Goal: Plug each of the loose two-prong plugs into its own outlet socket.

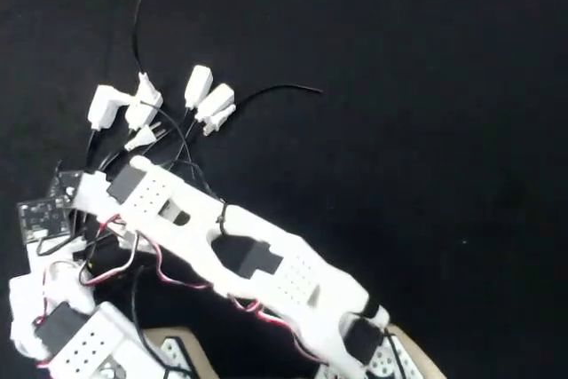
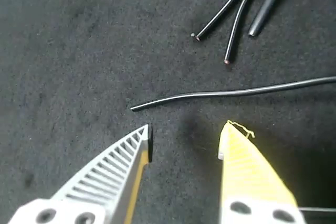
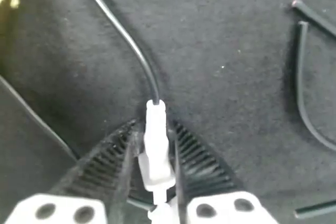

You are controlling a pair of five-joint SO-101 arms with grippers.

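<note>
Right gripper (image 3: 156,127) pinches a white plug (image 3: 156,148) lengthwise between its fingers (image 3: 113,156) — cable (image 3: 131,45) leading straight ahead onto the black cloth (image 3: 236,51) — left gripper (image 2: 187,129) gapes empty near loose wire ends (image 2: 195,36).

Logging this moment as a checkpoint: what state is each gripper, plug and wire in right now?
left gripper: open, empty.
right gripper: shut on the white plug.
white plug: gripped, its wire attached.
thin black wire: lying loose, end free.
other plugs: lying loose; joined or not, unclear.
</note>
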